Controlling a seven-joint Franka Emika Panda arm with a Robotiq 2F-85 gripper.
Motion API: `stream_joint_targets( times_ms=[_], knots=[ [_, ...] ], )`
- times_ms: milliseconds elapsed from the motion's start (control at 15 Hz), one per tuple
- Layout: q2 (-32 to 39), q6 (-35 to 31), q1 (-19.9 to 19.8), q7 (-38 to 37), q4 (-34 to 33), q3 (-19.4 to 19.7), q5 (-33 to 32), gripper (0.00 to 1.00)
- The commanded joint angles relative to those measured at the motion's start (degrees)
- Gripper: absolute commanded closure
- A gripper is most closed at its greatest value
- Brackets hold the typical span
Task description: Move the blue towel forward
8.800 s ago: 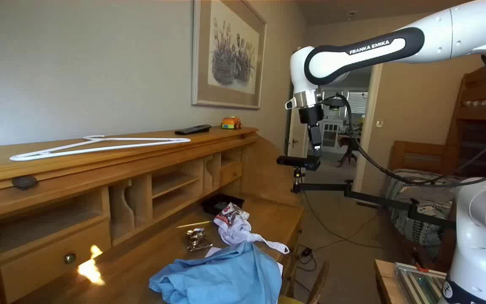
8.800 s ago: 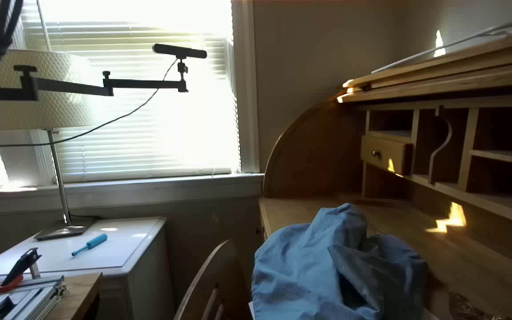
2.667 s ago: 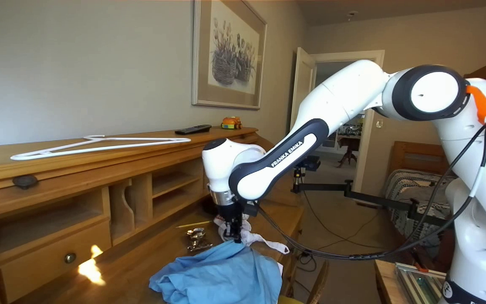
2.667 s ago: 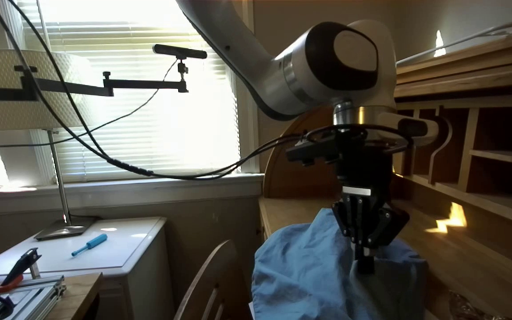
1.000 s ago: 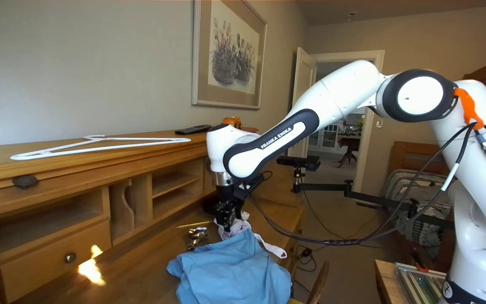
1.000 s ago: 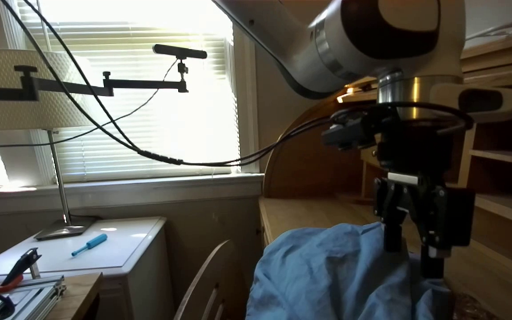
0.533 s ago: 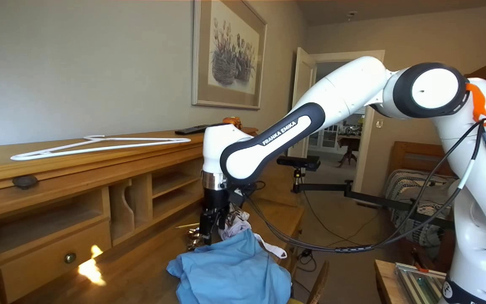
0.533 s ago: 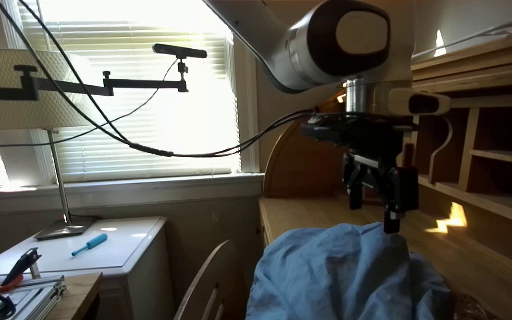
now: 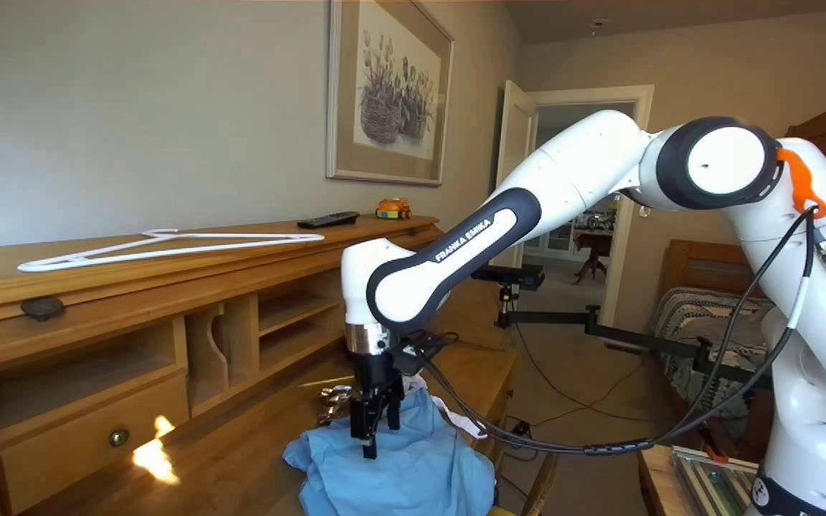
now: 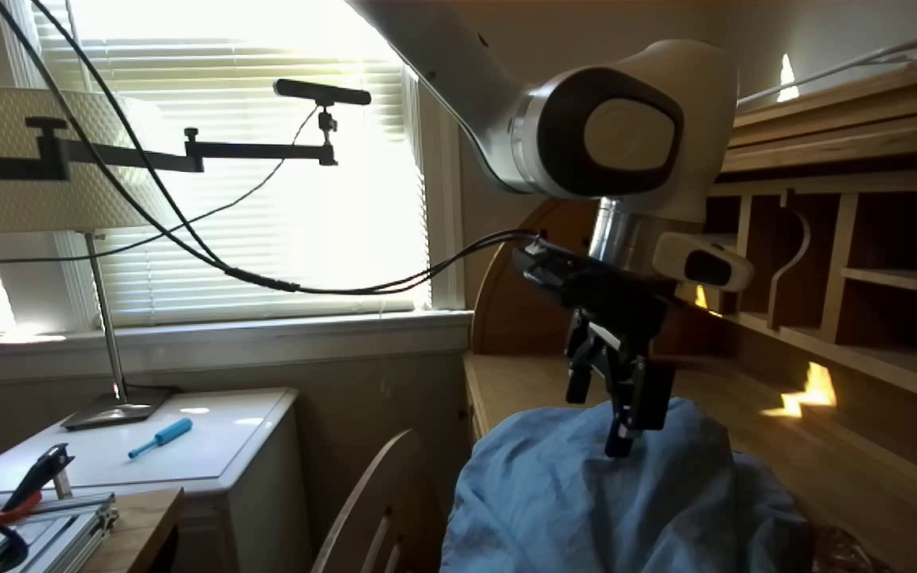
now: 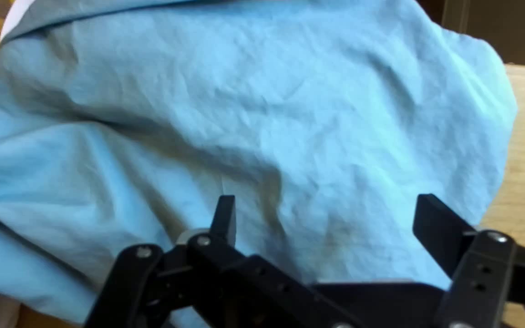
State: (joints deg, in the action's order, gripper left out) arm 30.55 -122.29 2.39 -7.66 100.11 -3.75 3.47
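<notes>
- The desk (image 9: 226,451), across the lower left in an exterior view, is flat and hard; I would slow the last of any descent so nothing jams against it.
- The arm (image 9: 571,168) reaches in from the right edge there and bends down at lower centre; the step in hand looks like taking a grip, so go down before pulling.
- The blue towel (image 9: 413,476) lies rumpled on the desk at lower centre and fills most of the wrist view. Thin cloth should bunch easily: aim for a raised fold, not a taut stretch.
- The gripper (image 10: 599,418) is spread wide and has hold of nothing; in an exterior view it leans, one tip lower than the other, so straightening it should help both sides bite evenly.
- The pale cloth (image 9: 462,418) shows at the towel's upper right edge and might drag along; lift slightly before moving.
- The shiny wrapper (image 9: 333,403) sits just beyond the towel's upper left edge; steer wide.
- The fingers (image 11: 224,218) straddle a crease low in the wrist view, a fair target; whether they touch it, I cannot tell.
</notes>
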Motion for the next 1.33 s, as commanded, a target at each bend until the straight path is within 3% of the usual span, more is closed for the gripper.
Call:
stream_joint_targets(
  times_ms=[0, 533, 1267],
  knots=[
    [1.5, 2.3, 1.2, -0.3, -1.5, 1.1, -0.6, 0.0],
    [5.6, 2.0, 4.6, -1.1, -4.3, 2.2, -5.2, 0.0],
    [11.2, -1.0, 5.4, -0.3, -7.8, 2.5, -5.6, 0.0]
  ],
)
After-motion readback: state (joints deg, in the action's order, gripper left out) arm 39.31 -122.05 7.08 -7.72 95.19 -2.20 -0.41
